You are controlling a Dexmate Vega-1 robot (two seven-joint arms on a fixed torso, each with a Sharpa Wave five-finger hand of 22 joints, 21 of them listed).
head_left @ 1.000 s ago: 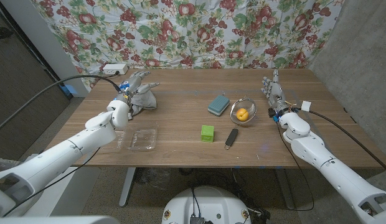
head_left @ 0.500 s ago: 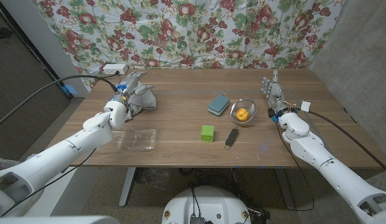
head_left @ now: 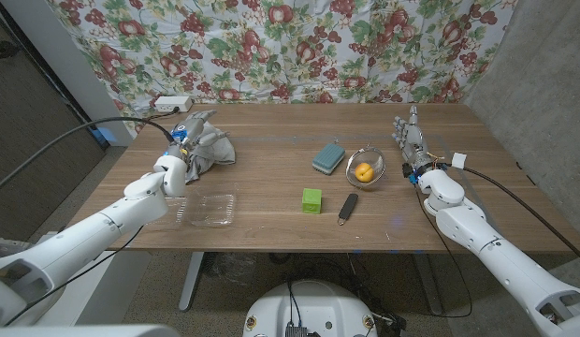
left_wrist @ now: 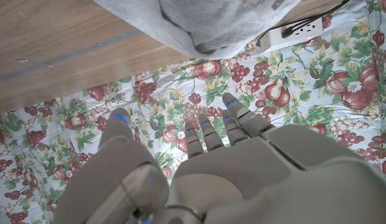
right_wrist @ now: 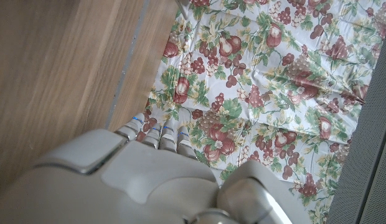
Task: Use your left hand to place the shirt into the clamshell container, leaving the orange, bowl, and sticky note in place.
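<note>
Left hand [head_left: 184, 148] sits just short of the shirt [head_left: 212, 150], fingers spread and empty, lined up for a grab, with the clamshell container [head_left: 206, 210] waiting nearer the robot.

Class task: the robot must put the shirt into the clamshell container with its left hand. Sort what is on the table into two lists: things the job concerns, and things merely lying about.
Job:
shirt
clamshell container
left hand
orange, bowl and sticky note, all to be left alone

Lying about:
sponge
dark tool
power strip
right hand
</note>
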